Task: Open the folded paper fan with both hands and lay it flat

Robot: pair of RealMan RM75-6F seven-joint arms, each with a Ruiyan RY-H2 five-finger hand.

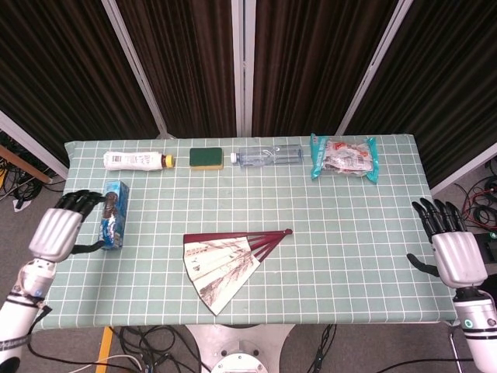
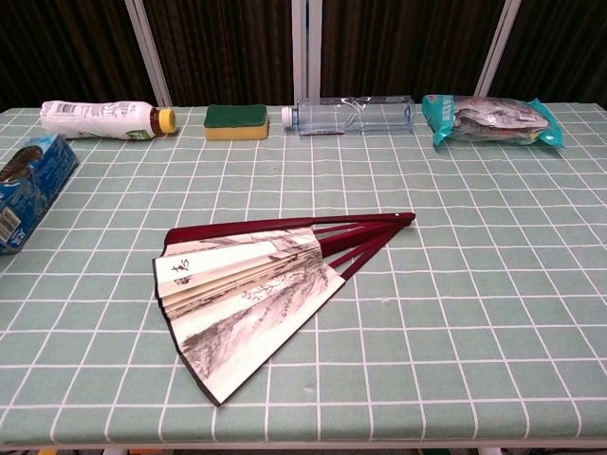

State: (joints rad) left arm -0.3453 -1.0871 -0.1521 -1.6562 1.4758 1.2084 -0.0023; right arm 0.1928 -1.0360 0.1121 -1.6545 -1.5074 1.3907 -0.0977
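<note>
The paper fan [image 1: 227, 259] [image 2: 251, 290] lies partly spread on the green checked table [image 1: 342, 233], dark red ribs meeting at a pivot toward the right, painted paper leaf toward the front left. My left hand [image 1: 59, 231] hovers at the table's left edge, beside a blue packet, fingers apart and holding nothing. My right hand [image 1: 450, 249] is off the table's right edge, fingers spread, holding nothing. Neither hand touches the fan. The chest view shows no hands.
Along the back edge lie a white bottle [image 1: 136, 160], a green-and-yellow sponge [image 1: 206, 158], a clear bottle [image 1: 268, 155] and a teal snack bag [image 1: 344, 158]. A blue packet [image 1: 112, 214] lies at the left, close to my left hand.
</note>
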